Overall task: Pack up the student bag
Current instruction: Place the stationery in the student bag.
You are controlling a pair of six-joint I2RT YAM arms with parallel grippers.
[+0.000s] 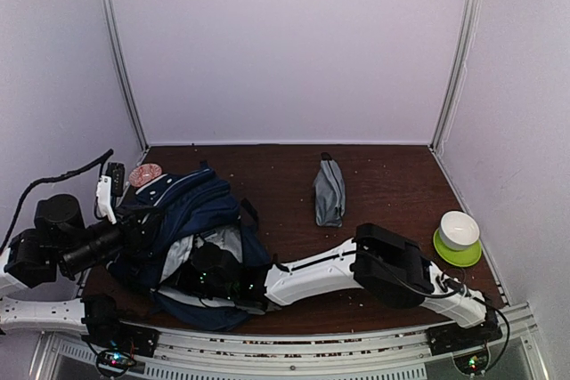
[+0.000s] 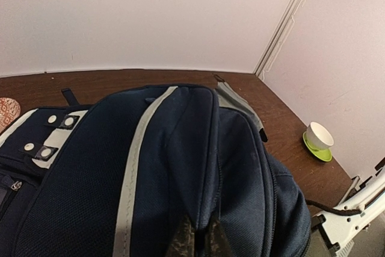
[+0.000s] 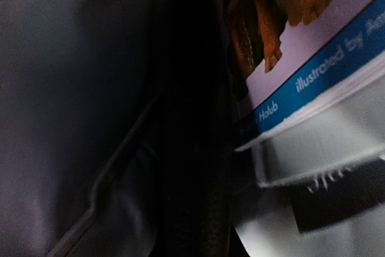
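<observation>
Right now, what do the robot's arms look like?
Both arms have chunky black joint blocks and smooth white links. The left arm trails a looping black cable; the right arm has a thin black cable. Tiny coloured lights glow at their bases.

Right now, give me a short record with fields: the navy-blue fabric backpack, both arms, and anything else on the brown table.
bag: navy-blue fabric backpack, lying on the left
left gripper: shut on backpack fabric
right arm: extends into backpack, jaws hidden
inside: blue-striped book
elsewhere: grey pouch; white cup on green saucer
</observation>
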